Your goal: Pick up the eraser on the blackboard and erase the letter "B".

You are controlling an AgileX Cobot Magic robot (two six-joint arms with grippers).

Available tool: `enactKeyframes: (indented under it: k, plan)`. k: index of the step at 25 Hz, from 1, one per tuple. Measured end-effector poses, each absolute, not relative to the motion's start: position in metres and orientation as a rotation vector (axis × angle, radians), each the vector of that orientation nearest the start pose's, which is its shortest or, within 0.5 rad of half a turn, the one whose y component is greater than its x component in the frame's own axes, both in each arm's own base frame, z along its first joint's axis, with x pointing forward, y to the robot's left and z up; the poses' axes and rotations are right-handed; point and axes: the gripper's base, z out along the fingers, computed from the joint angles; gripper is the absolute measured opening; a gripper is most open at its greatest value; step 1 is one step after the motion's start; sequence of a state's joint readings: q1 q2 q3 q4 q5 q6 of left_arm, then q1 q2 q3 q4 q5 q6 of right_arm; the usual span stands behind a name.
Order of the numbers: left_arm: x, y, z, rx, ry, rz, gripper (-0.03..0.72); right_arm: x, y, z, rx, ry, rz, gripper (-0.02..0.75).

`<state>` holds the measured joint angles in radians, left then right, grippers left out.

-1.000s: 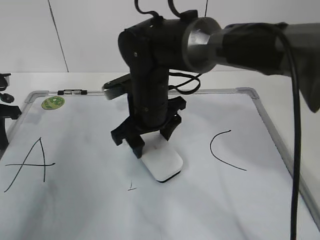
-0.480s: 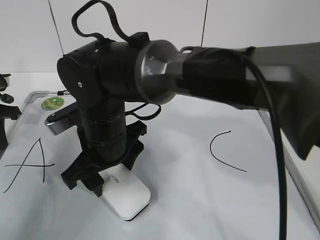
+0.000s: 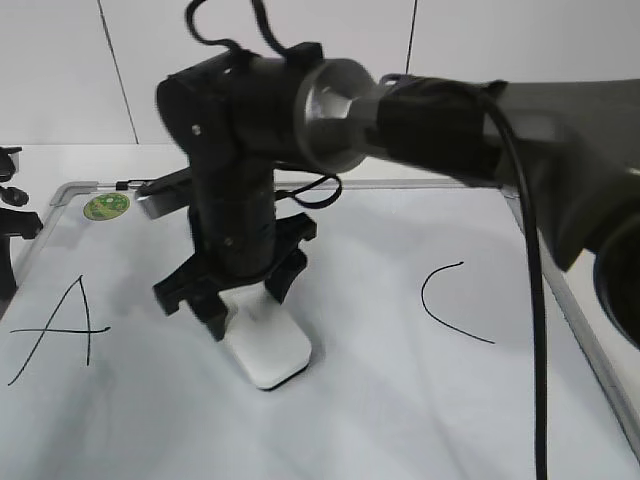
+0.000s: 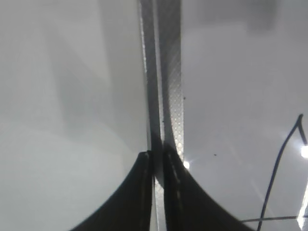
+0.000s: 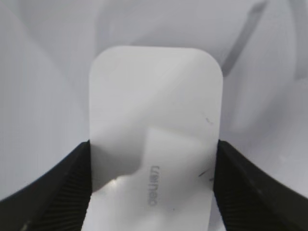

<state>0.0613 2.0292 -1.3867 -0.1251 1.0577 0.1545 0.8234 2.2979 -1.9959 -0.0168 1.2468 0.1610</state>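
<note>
My right gripper (image 3: 247, 310) reaches across the whiteboard (image 3: 400, 410) and is shut on the white eraser (image 3: 270, 352), pressing it flat on the board between the "A" and the "C". In the right wrist view the eraser (image 5: 156, 120) sits between both black fingers (image 5: 62, 187), grey lettering up. No letter "B" shows on the board; the spot under the eraser and arm is hidden. My left gripper (image 4: 158, 161) is shut and empty over the board's grey left frame (image 4: 171, 96).
A black "A" (image 3: 60, 330) is at the board's left and a black "C" (image 3: 445, 300) at its right. A round green magnet (image 3: 105, 206) sits in the far left corner. The left arm's dark parts (image 3: 8, 225) stand off the left edge.
The right gripper slid the eraser from the middle to the front left, then back up and right a little. The small black mark seen one second ago no longer shows.
</note>
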Motion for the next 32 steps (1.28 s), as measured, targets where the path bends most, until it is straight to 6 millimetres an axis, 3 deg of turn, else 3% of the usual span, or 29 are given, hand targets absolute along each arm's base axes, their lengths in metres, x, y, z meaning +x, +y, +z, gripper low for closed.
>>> enactKeyframes:
  k: [7, 10, 14, 23, 32]
  plan:
    - [0.380, 0.013, 0.155, 0.047, 3.168, -0.177, 0.022, 0.393, 0.293, 0.185, -0.726, 2.899, 0.036, 0.568]
    - [0.380, 0.013, 0.155, 0.047, 3.168, -0.177, 0.022, 0.410, 0.279, 0.186, -0.659, 2.892, 0.028, 0.568]
    - [0.380, 0.013, 0.155, 0.047, 3.168, -0.177, 0.022, 0.419, 0.271, 0.186, -0.628, 2.886, 0.017, 0.568]
    - [0.380, 0.014, 0.155, 0.050, 3.170, -0.173, 0.022, 0.413, 0.289, 0.183, -0.748, 2.867, 0.069, 0.568]
    - [0.380, 0.014, 0.155, 0.050, 3.171, -0.173, 0.022, 0.359, 0.360, 0.182, -1.024, 2.767, 0.128, 0.568]
